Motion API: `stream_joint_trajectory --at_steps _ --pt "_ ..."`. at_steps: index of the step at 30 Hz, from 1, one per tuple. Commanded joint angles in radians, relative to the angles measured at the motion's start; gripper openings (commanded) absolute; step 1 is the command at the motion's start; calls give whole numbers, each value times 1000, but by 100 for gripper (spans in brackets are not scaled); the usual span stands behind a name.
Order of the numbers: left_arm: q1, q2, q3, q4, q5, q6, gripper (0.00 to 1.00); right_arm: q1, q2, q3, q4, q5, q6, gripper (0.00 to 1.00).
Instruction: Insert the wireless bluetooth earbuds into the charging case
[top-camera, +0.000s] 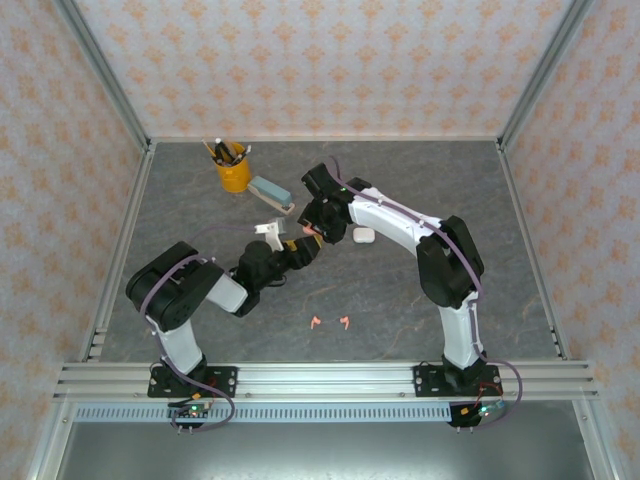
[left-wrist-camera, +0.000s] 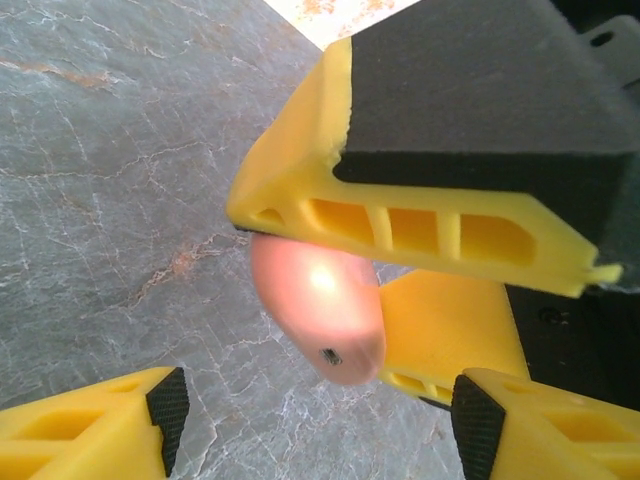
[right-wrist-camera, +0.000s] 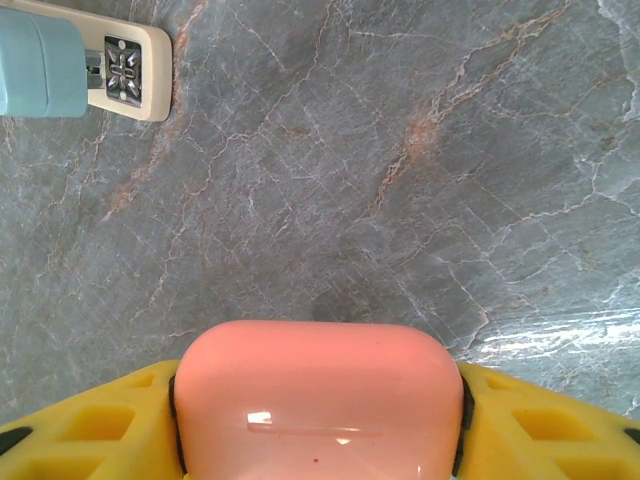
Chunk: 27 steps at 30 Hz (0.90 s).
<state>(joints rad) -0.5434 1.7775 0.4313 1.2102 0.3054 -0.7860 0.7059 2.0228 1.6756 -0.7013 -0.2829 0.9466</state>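
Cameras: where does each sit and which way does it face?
Top external: above, behind the bases, looking down on the table; both arms show.
Left wrist: faces the pink case in the right gripper; left gripper open below.
Right wrist: looks down at the table; right gripper clamps the case.
Shared: both wrist views show the case.

Overhead from behind looking down, 2 wrist views close, sharing pink case (right-wrist-camera: 315, 400)
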Motion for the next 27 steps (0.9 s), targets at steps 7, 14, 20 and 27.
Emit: stream_joint_trajectory --at_steps 7,14,20,27 --pt "-8 28 56 63 -21 -4 68 -5 8 21 8 -9 12 58" --pt "-7 49 76 66 -23 -6 59 -5 11 18 13 -18 12 58" --pt "-7 57 93 65 -22 -8 47 -5 12 13 18 -21 12 58" --pt "-8 59 98 61 -24 -9 37 -6 13 12 21 -24 12 57"
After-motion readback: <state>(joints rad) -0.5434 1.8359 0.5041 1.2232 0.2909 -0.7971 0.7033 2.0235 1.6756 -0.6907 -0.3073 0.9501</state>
